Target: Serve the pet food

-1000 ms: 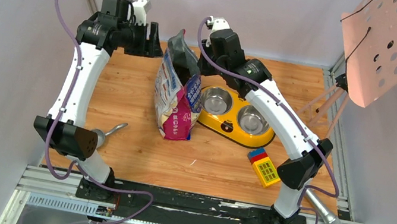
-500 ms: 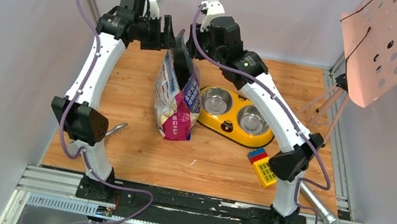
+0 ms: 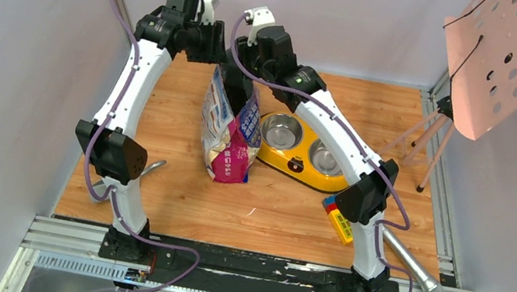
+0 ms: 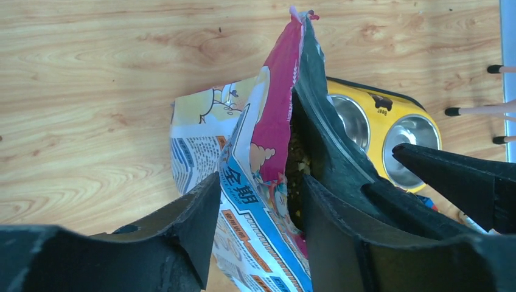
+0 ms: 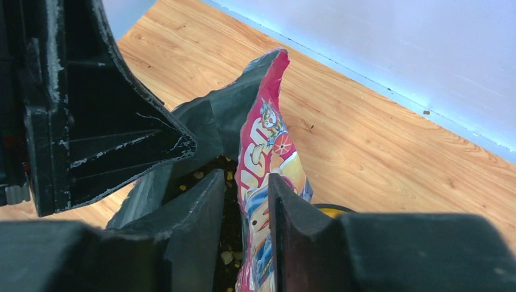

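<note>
**Operator:** Where is the food right now?

**Spotter:** All the pet food point(image 4: 296, 164) you can see is inside the bag point(image 3: 230, 130); it shows as brown pellets down the open mouth; both steel bowls of the yellow feeder point(image 3: 281, 159) look bare, so I judge that nothing has been served.

**Operator:** And my grips?

**Spotter:** Your left gripper point(image 4: 260, 182) is spread astride one printed wall, one finger outside and one in the mouth; pellets show between the wall and the inner finger, so it is not biting. Your right gripper point(image 5: 246, 176) is drawn nearly together about the opposite magenta wall; a dark slit remains beside one finger, so I cannot tell whether it truly pinches.

**Operator:** What could go wrong from here?

**Spotter:** Your two heads sit very near each other over the mouth; twist or close carelessly and you may knock finger against finger. The bag stands upright on a narrow base; pull with one side held and the other loose and it will likely swing or topple; with the mouth open, pellets would scatter over the table point(image 3: 168, 202) and miss the bowls. The film looks glossy; a shallow bite near the rim may slide off once you lift. Haul the walls apart too hard and you could split a side seam. The feeder lies just beside the bag on your right; a falling bag could shove it. The scoop point(image 3: 152, 168) lies well apart, by your left arm's elbow; reaching for it would mean letting go of a wall.
</note>
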